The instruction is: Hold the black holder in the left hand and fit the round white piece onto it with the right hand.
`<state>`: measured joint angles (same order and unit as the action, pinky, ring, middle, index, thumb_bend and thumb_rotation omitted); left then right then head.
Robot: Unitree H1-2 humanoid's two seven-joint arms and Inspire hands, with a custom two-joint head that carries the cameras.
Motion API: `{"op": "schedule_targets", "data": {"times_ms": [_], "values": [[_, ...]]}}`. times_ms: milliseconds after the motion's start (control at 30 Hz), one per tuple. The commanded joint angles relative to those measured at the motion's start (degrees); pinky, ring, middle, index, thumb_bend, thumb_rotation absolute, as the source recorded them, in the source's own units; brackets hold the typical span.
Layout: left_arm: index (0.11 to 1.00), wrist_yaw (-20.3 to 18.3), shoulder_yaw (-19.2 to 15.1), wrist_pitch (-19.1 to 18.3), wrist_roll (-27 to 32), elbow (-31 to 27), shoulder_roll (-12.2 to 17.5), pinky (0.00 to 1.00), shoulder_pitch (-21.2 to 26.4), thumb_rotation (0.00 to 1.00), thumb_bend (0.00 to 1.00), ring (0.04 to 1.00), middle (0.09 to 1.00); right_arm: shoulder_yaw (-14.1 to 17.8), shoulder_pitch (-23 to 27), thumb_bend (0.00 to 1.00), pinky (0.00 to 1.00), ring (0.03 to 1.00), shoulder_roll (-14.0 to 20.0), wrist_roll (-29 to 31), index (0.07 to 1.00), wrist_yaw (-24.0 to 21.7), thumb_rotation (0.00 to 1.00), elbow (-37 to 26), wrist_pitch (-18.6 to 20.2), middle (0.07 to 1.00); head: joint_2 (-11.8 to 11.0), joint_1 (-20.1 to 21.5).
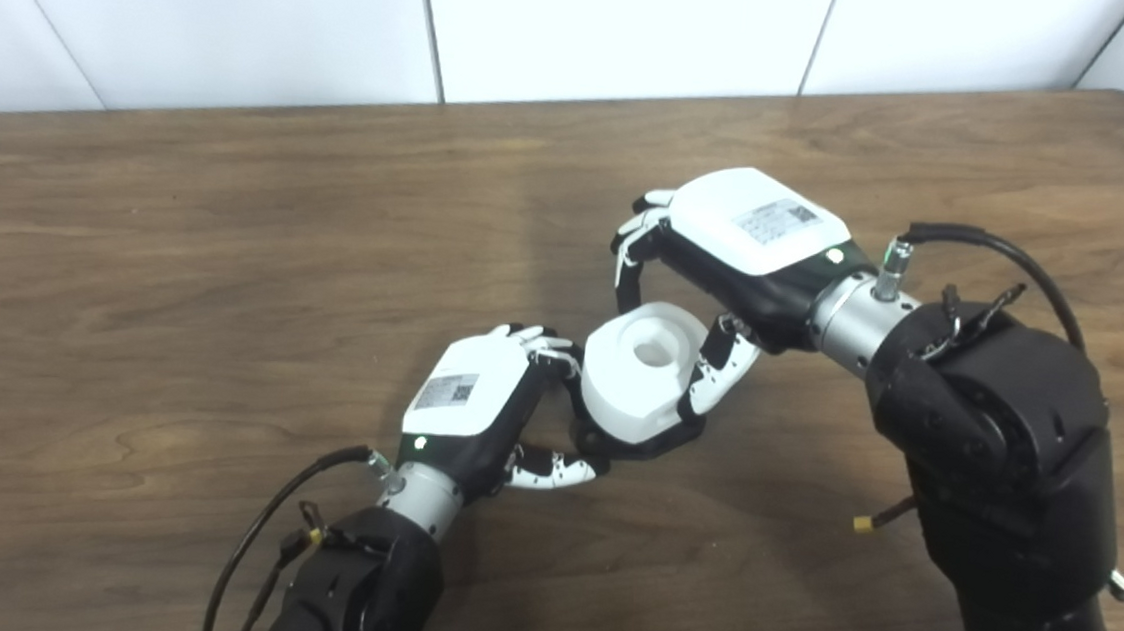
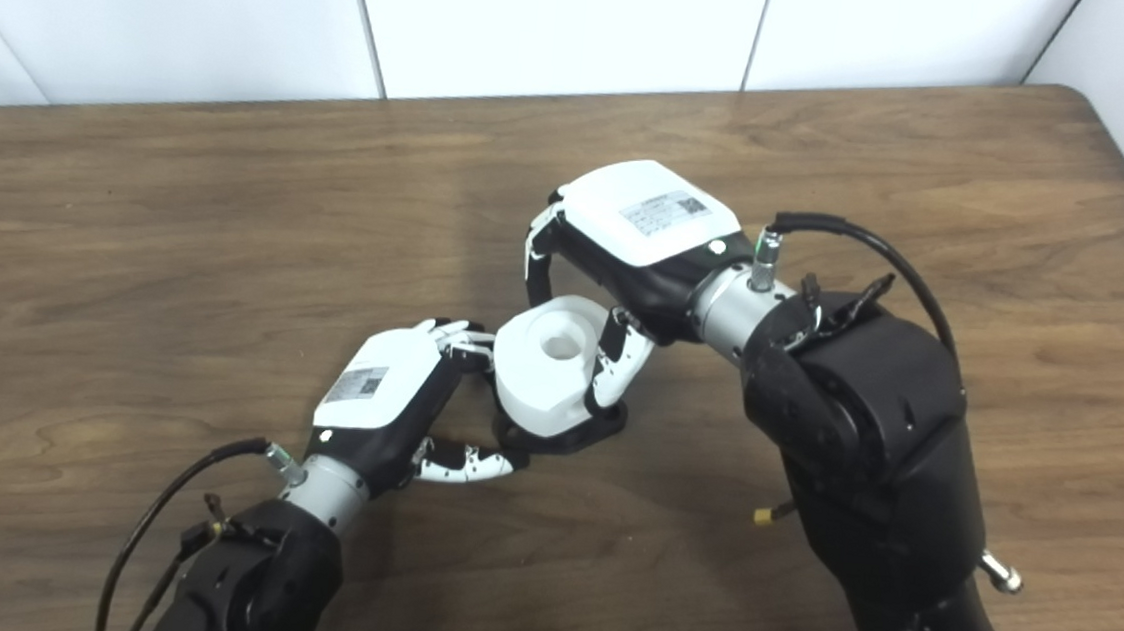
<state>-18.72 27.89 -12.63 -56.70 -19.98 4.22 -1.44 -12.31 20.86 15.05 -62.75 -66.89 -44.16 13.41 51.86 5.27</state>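
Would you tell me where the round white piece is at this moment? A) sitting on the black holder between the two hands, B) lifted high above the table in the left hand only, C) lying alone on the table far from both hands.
A: the round white piece sits atop the black holder, with the left hand on the holder's side and the right hand fingers around the piece.

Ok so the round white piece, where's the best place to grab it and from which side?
Probably by its curved side wall, fingers on opposite sides, coming from above and the right. The round white piece sits on the black holder with the left hand at its left, and the right hand already straddles it that way.
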Motion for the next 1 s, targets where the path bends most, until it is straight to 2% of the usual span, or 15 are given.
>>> {"op": "schedule_targets", "data": {"times_ms": [0,967], "values": [[0.486,0.2,0.4,0.7,-0.4,-1.3,-0.5,0.95,0.8,0.06,0.52,0.890,0.806,0.7,1.8,0.53,0.78,0.914,0.2,-0.2,0.481,-1.2,0.13,-0.9,-0.1,0.806,0.0,0.0],[0.486,0.0,0.3,0.7,-0.8,-1.2,-0.7,0.95,1.1,0.06,0.52,0.881,0.808,0.3,0.9,0.53,0.76,0.910,0.4,0.3,0.483,-1.9,0.14,-2.0,-0.5,0.806,0.5,0.1]]}}
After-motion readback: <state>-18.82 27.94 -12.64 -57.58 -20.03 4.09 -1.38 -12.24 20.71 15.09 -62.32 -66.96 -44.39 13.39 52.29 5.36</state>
